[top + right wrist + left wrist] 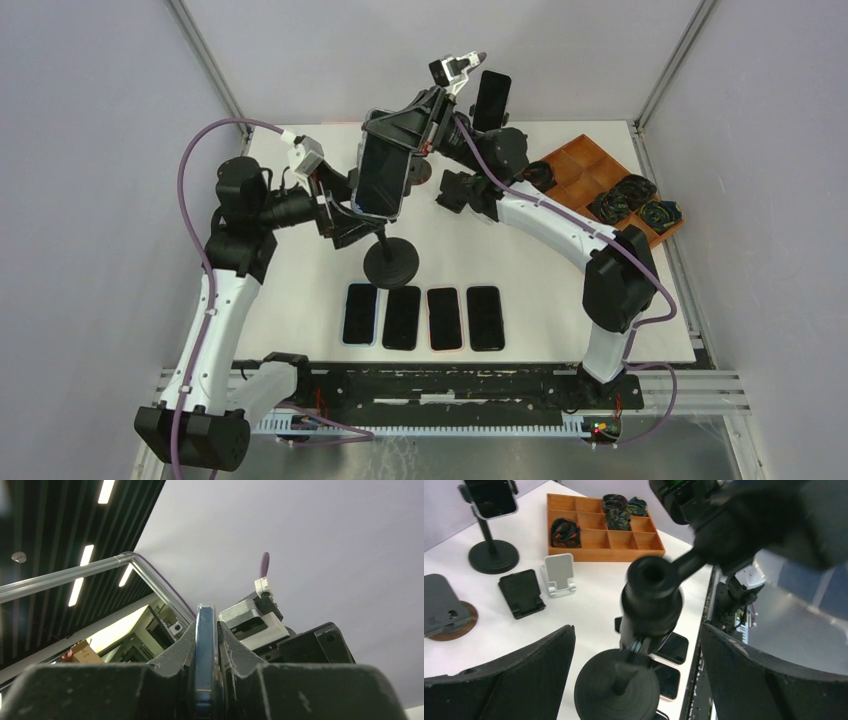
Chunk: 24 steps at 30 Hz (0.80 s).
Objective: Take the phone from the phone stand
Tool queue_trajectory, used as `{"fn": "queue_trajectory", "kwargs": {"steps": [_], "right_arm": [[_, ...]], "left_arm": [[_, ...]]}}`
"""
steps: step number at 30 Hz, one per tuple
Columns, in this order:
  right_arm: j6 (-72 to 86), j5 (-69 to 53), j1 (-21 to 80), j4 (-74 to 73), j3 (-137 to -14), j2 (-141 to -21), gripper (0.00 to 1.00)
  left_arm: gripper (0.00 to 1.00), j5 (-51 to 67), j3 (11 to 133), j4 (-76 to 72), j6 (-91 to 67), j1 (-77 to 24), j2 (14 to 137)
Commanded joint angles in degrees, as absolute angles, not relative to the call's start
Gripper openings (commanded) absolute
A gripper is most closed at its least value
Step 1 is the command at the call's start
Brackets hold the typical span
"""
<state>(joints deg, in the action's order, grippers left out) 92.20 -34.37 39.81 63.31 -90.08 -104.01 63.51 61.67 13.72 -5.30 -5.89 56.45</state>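
Observation:
A dark phone (pixel 380 176) hangs tilted above the black phone stand (pixel 390 262), whose round base rests on the white table. My right gripper (pixel 392 132) is shut on the phone's upper end; in the right wrist view the phone (pixel 206 660) shows edge-on, pinched between both fingers (pixel 235 652). My left gripper (pixel 345 215) stands open just left of the stand's stem. In the left wrist view its wide fingers (pixel 524 675) flank the stand's base (pixel 616 687) and jointed head (pixel 651 595) without touching them. Whether the phone still sits in the stand's clamp is hidden.
Several phones (pixel 423 317) lie in a row near the front edge. A second stand with a phone (pixel 492 100) is at the back. A wooden compartment tray (pixel 585 170) sits at the right. Small white (pixel 559 575), black (pixel 521 592) and grey (pixel 441 607) stands show in the left wrist view.

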Motion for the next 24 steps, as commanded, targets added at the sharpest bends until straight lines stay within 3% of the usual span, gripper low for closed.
{"fn": "queue_trajectory", "kwargs": {"steps": [1,7,9,15,18,19,20,24], "right_arm": [[92.86,-29.09,41.10,66.37,-92.52,-103.31,0.00],[92.11,-29.71,43.14,65.43,-92.35,-104.49,0.00],[92.13,-29.78,43.85,65.81,-91.64,-104.66,0.00],[91.99,-29.80,44.36,66.89,-88.01,-102.86,0.00],[91.03,-30.36,44.35,66.97,-84.97,-101.49,0.04],[90.83,-30.65,44.36,67.49,-82.95,-100.90,0.09],[90.59,-30.91,44.33,68.00,-80.96,-100.19,0.13],[91.24,-31.49,44.38,73.01,-72.89,-98.48,0.34]], "left_arm": [[0.99,68.22,61.88,12.24,-8.31,-6.76,56.31],[0.95,67.82,62.83,12.30,-7.82,-6.94,55.72],[0.89,67.68,63.11,12.47,-7.25,-6.95,55.90],[0.58,66.81,60.96,13.12,-6.76,-6.94,55.28],[0.34,66.23,59.99,12.05,-8.65,-6.94,54.71],[0.16,66.26,59.97,11.50,-9.63,-6.97,54.65],[0.05,66.27,59.94,10.74,-10.87,-6.97,54.67],[0.02,68.67,60.46,8.74,-15.77,-6.94,55.33]]}}
